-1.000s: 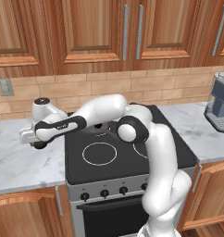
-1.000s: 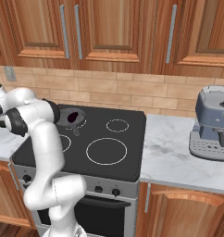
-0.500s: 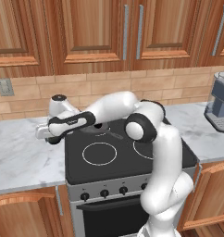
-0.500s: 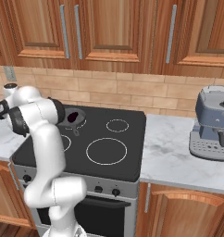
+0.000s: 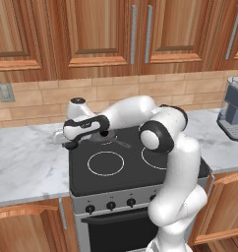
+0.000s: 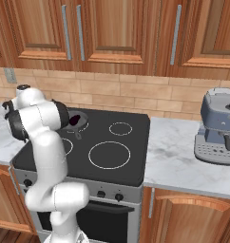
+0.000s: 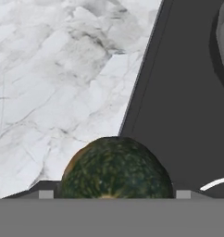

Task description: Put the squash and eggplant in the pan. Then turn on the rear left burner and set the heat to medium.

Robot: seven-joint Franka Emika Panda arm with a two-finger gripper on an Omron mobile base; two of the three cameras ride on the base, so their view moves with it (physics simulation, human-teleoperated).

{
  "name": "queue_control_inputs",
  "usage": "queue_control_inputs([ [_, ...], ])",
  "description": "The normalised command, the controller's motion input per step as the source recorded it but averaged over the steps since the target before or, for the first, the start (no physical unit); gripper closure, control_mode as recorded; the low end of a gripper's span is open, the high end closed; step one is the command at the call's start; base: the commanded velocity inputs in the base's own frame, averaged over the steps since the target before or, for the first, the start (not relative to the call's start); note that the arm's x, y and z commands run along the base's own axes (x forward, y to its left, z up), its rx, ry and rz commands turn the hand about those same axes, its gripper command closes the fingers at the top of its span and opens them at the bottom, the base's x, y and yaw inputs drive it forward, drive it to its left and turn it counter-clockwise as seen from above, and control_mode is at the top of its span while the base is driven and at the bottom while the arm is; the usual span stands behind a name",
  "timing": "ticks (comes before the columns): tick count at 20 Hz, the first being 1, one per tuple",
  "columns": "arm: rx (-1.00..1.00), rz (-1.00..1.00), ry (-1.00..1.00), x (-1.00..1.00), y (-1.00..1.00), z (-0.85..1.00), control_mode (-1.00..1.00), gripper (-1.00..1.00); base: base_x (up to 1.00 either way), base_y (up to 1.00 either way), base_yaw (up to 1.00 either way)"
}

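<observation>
The squash point(image 7: 116, 169), a mottled dark green ball, sits between my fingertips low in the hand view. My gripper point(image 7: 115, 194) is shut on it. In the left base view the gripper point(image 5: 67, 141) hangs just above the cooktop's left edge, left of the pan point(image 5: 105, 136). The dark grey pan point(image 6: 77, 121) stands on the rear left burner with its handle point(image 6: 78, 135) pointing to the front. The dark purple eggplant point(image 6: 73, 119) lies inside it. My forearm covers much of the pan in the left base view. The pan's rim point(image 7: 223, 41) shows at the hand view's upper right.
Marble counter point(image 5: 27, 162) lies left of the black cooktop point(image 5: 135, 172). A large white ring point(image 5: 106, 163) marks the front left burner. Knobs point(image 5: 111, 205) line the stove's front panel. A coffee machine point(image 6: 216, 128) stands on the right counter. Cabinets hang above.
My gripper has travelled right with the squash, from over the left marble counter to the cooktop's left edge. The pan and the eggplant have stayed put.
</observation>
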Motion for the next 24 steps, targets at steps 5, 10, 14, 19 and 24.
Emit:
queue_control_inputs([
  [5, 0.00, 0.00, 0.00, 0.00, -0.41, 0.28, -1.00, 1.00, 0.00, 0.00, 0.00],
  [10, 0.00, 0.00, 0.00, 0.00, -0.42, 0.21, -1.00, 1.00, 0.00, 0.00, 0.00],
  [14, 0.00, 0.00, 0.00, 0.10, -0.42, 0.09, -1.00, 1.00, 0.00, 0.00, 0.00],
  [19, 0.00, 0.00, 0.00, 0.28, -0.44, 0.00, -1.00, 1.00, 0.00, 0.00, 0.00],
  [24, 0.00, 0.00, 0.00, 0.27, -0.40, 0.00, -1.00, 1.00, 0.00, 0.00, 0.00],
])
